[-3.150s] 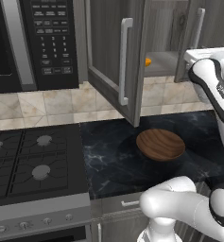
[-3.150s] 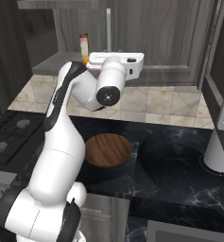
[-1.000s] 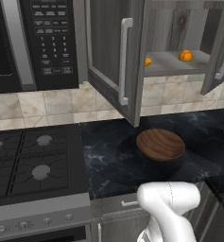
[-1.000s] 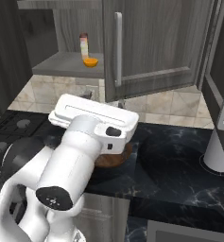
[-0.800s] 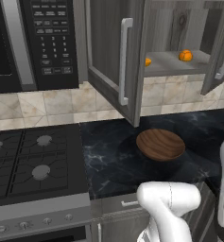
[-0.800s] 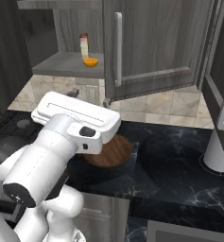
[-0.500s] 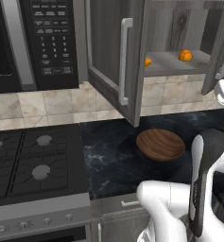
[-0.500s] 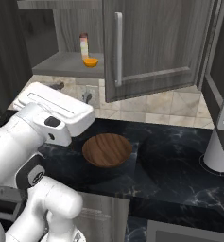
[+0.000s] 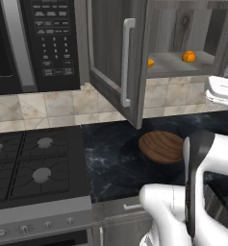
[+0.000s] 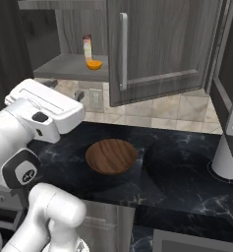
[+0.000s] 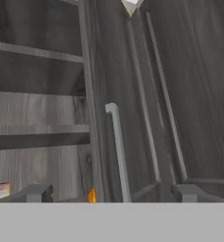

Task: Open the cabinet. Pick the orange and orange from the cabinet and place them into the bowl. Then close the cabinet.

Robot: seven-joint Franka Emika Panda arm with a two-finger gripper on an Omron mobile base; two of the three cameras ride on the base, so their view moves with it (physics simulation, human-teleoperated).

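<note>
The cabinet [image 9: 134,57] is mounted on the far wall above the dark counter [image 9: 110,158], to the right of the microwave [image 9: 33,43], and both of its doors are swung open. The left door [image 9: 118,62], with its long silver handle [image 9: 127,62], stands out over the counter. The opening step is judged done; the step in hand appears to be the reach for the first fruit.

On the cabinet's lower shelf [image 9: 178,65] two oranges are seen: one orange [image 9: 189,56] lies in the open toward the right, and the other orange [image 9: 150,63] is partly hidden behind the edge of the left door. In the right base view one orange [image 10: 94,64] is seen just beside a tall bottle [image 10: 87,48] on the same shelf.

The bowl [image 10: 111,156] is set on the counter below the cabinet, near the front of the open left door, and nothing is held in it.

The gripper [image 11: 111,193] is spread wide with nothing between its fingertips [image 11: 35,193]. It is pointed up at the door and handle [image 11: 118,151], with a sliver of orange [image 11: 91,195] low between the tips.

For the next move, the hand probably needs to be carried past the door edge, levelled with the shelf, and the jaws brought around one fruit without knocking the bottle.
</note>
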